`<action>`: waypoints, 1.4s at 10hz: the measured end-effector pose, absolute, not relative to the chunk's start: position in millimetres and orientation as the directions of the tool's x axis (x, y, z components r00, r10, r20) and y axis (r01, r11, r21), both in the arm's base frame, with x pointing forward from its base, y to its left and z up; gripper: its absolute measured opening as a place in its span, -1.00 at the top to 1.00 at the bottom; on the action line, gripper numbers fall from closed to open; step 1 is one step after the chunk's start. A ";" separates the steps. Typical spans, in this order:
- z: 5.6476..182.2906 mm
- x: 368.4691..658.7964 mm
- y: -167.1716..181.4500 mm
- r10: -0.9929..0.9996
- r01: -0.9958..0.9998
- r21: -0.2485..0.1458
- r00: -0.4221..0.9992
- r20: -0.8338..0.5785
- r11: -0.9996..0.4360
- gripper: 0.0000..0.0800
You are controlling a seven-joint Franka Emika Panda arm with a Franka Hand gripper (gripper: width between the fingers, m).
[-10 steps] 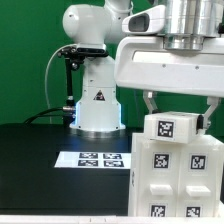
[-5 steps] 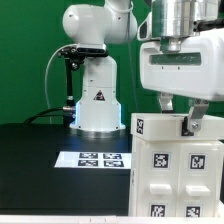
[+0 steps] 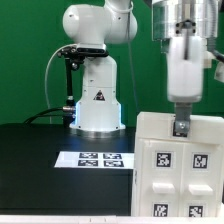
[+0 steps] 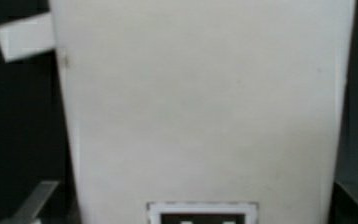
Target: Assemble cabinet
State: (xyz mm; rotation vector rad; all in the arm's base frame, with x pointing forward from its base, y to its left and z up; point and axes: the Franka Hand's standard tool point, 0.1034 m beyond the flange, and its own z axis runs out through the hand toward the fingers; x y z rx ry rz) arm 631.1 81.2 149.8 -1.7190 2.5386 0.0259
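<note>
Tool (image 3: 182, 127) sits atop the cabinet (image 3: 178, 165), fingers touching it.

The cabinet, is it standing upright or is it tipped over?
Upright. In the exterior view the cabinet stands on the table with its top edge level and its sides vertical; the tags sit square.

The arm hangs straight down at the exterior view's right; its tool (image 3: 181, 126) points downward, seen edge-on; the fingers are apart.

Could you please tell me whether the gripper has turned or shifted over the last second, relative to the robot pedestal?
Yes. The gripper has rotated about its vertical axis, now edge-on, staying over the cabinet right of the robot pedestal.
</note>
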 end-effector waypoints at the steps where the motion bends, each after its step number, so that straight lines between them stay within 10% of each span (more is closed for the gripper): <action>1: 150.0 632.0 81.3 -0.920 -0.920 -0.038 -0.386 -0.075 0.389 -0.38; 4: 150.6 632.3 81.4 -0.952 -0.953 -0.046 -0.297 -0.070 0.301 -0.38; 6: 164.0 631.1 84.2 -0.990 -0.991 -0.051 -0.118 -0.076 0.122 -0.93; 14: 172.2 633.9 93.9 -0.672 -0.669 -0.085 0.740 0.017 -0.738 -0.99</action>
